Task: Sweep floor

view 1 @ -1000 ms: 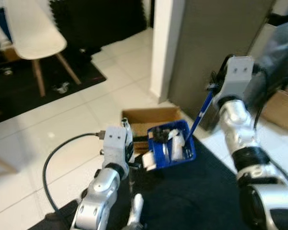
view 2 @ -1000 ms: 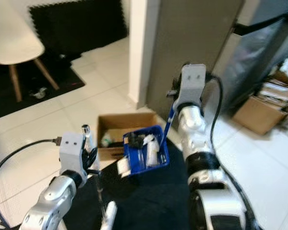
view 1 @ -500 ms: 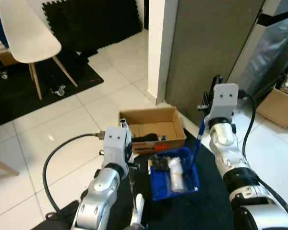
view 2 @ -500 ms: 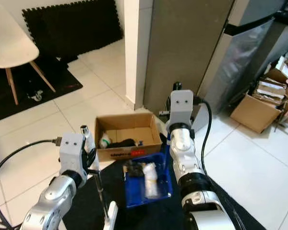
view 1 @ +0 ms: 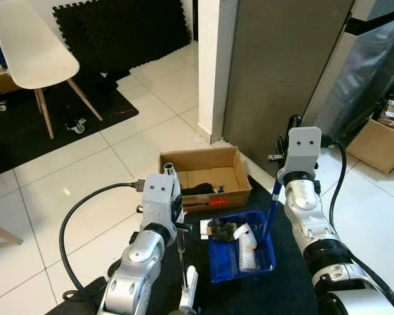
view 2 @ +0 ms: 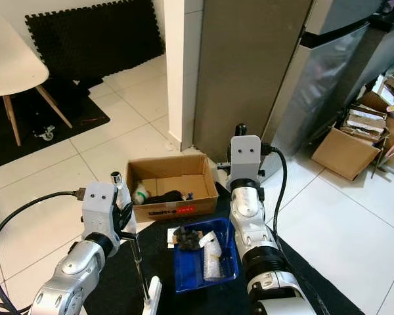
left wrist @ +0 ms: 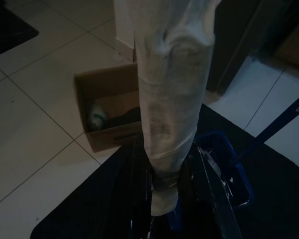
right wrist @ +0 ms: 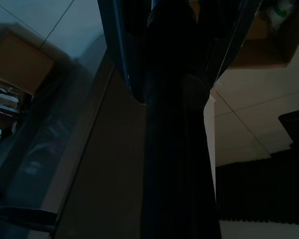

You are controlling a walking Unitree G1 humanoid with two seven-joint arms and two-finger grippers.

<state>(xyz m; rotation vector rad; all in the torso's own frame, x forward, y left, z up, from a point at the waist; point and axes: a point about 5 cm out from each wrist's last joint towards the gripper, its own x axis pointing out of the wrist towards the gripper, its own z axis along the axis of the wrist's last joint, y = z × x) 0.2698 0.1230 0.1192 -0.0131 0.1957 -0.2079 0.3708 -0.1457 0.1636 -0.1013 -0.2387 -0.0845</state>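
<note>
A blue dustpan (view 1: 241, 248) lies flat on a black floor mat (view 1: 289, 275), just in front of an open cardboard box (view 1: 205, 177). Dark fluff and white scraps sit in the pan. Its blue handle (view 1: 270, 209) rises to my right gripper (right wrist: 177, 50), which is shut on it. My left gripper (left wrist: 172, 209) is shut on a broom's white handle (left wrist: 169, 99). The broom's thin metal rod (view 1: 181, 259) hangs down left of the pan. The box holds a dark lump and a bottle (view 2: 140, 192).
A white chair (view 1: 33, 46) and a black foam mat (view 1: 121, 26) stand at the back left. A white pillar (view 1: 210, 65) and a grey cabinet (view 1: 282, 65) rise behind the box. Another cardboard box (view 2: 345, 147) with papers sits at the right. A black cable (view 1: 69, 223) loops from my left wrist.
The dustpan was raised and tilted over the cardboard box; it has come back toward me and now sits level on the black mat. The camera has also shifted.
</note>
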